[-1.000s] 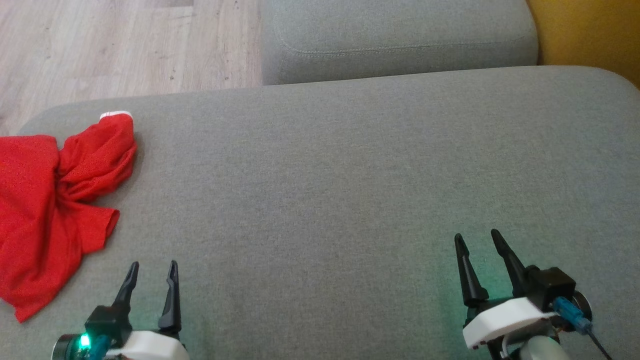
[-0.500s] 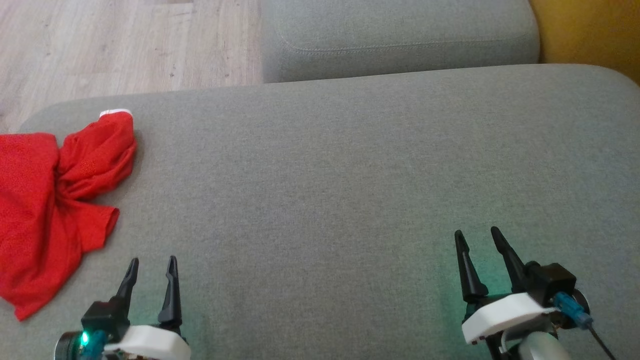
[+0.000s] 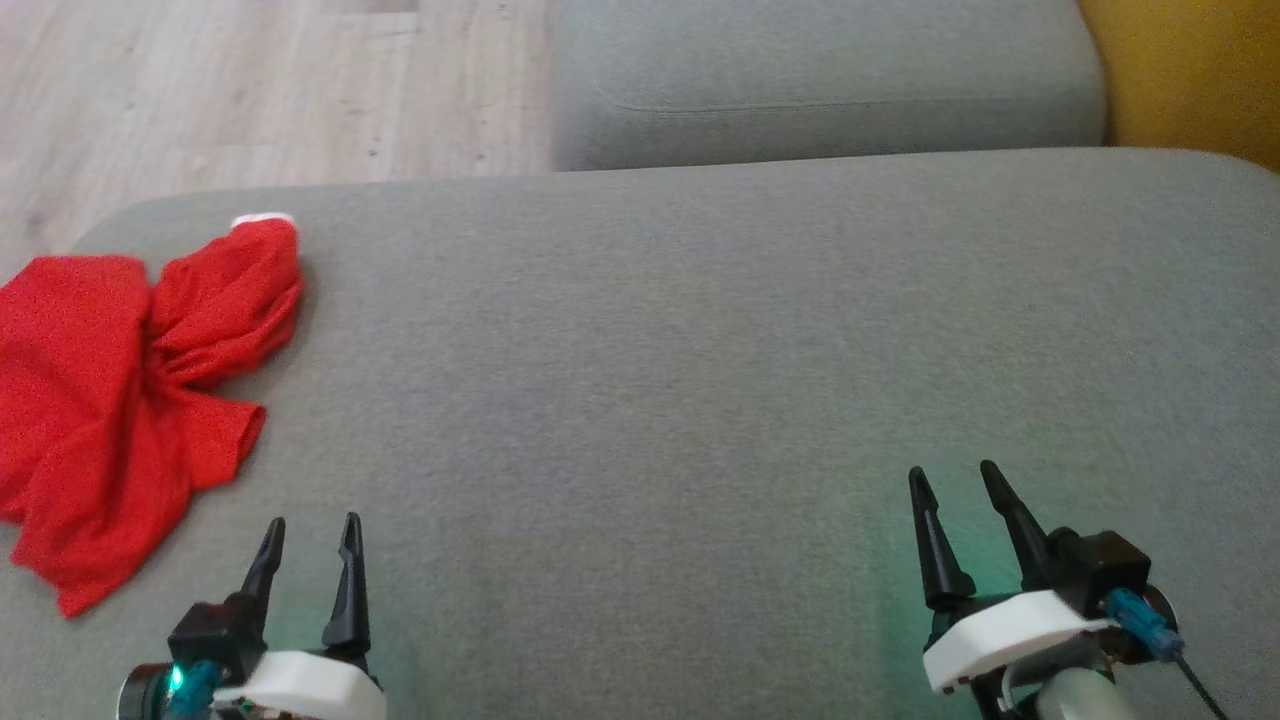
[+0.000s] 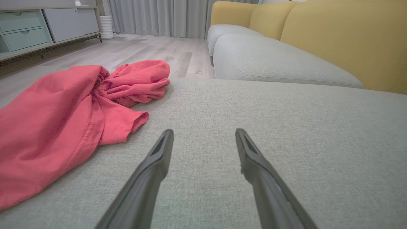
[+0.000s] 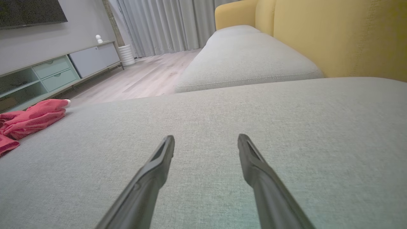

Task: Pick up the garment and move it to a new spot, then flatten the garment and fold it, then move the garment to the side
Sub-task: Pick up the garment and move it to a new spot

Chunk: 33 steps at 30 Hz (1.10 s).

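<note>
The left gripper (image 3: pixel 313 520) is over the near left part of the big grey cushion (image 3: pixel 700 330). Its 2 dark fingers are spread apart and hold nothing. The right gripper (image 3: pixel 951 469) is over the cushion's near right part, with its fingers wide apart and empty too. The red garment (image 3: pixel 130 390) lies in a crumpled heap on the cushion's far left corner and reaches over its left edge. Behind the cushion sits 1 more grey seat (image 3: pixel 820 90). Wood floor (image 3: pixel 250 90) lies past the cushion's far left edge. A yellow sofa back (image 3: pixel 1190 70) stands at its far right.
</note>
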Available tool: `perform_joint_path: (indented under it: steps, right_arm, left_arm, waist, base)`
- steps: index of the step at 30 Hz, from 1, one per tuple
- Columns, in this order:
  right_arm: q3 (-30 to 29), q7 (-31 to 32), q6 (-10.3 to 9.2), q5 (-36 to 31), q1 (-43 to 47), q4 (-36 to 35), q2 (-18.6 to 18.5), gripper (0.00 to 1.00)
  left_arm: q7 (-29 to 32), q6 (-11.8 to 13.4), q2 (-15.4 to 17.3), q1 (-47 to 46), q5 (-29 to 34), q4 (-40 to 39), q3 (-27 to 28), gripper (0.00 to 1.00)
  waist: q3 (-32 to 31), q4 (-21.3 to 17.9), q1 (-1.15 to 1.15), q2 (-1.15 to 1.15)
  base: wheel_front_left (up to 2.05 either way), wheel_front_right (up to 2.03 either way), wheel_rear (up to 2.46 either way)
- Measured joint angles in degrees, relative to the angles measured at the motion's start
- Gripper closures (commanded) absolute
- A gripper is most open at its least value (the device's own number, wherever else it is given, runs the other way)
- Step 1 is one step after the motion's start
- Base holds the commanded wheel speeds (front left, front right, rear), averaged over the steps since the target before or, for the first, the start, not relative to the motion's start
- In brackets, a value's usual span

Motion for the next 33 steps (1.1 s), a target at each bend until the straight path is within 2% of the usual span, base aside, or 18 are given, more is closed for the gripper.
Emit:
perform_joint_path:
  steps: [9,18,22,26,33]
  right_arm:
    - [0.4,0.0,0.0,0.0,0.3,-0.8,0.0,0.0]
    - [2.8,0.0,0.0,1.2,0.2,-0.1,0.0,0.0]
    - [4.2,0.0,0.0,1.6,0.2,0.3,0.0,0.0]
    - [4.9,0.0,0.0,1.6,-0.1,0.2,0.0,0.0]
    - [5.7,0.0,0.0,0.3,-3.4,-2.2,-1.2,0.0]
  left_arm:
    - [0.0,-0.2,0.0,0.0,-0.4,0.2,-0.2,0.0]
    - [0.0,-0.1,0.4,1.9,-0.4,0.4,0.3,0.0]
    - [0.0,-0.1,1.1,3.6,-0.8,0.4,1.1,0.0]
    - [0.0,-0.1,1.4,3.9,-1.9,-0.6,1.6,0.0]
    - [0.6,-0.1,1.8,-1.3,-4.4,-3.3,3.0,0.0]
  waist:
    - [-0.8,6.7,0.0,0.0]
    - [-1.9,17.2,0.0,0.0]
    - [-2.3,20.6,0.0,0.0]
    - [-1.3,21.6,-0.01,0.0]
    - [3.5,19.8,0.0,0.0]
  base:
    - [0.0,0.0,0.0]
    - [0.0,0.0,0.0]
    - [0.0,0.0,0.0]
    - [0.0,0.0,0.0]
    - [0.0,0.0,0.0]
